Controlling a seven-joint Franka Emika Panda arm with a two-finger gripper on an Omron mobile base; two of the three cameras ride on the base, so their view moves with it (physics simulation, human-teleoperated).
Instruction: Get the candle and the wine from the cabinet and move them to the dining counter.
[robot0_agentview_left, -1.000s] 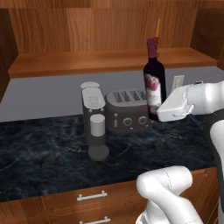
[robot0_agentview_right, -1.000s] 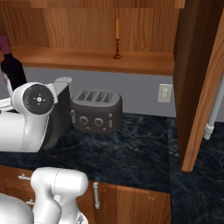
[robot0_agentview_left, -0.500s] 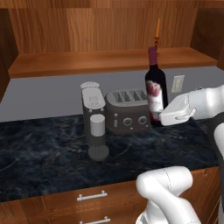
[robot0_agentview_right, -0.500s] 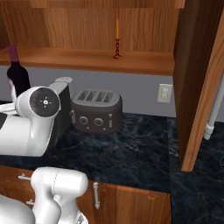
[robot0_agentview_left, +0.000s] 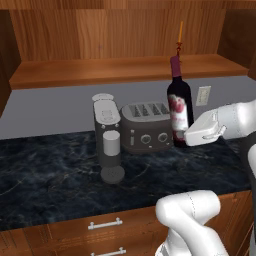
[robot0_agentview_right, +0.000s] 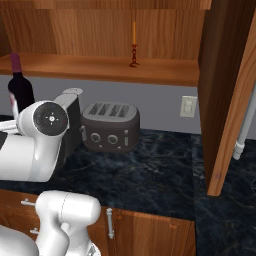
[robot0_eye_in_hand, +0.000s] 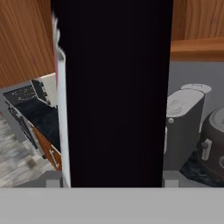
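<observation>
Dark wine in tool — fingertips apparently hidden.

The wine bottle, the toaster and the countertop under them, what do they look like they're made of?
Wine bottle: dark glossy glass, probably, with a paper-like red-and-white label. Toaster: dull grey metal, judging by its even sheen. Countertop: polished black stone, likely marble, from the pale veins.

One wine bottle, one orange taper candle in its holder on the far wooden shelf, one four-slot toaster, one coffee machine, one wall outlet, and two drawer handles below the counter.
</observation>
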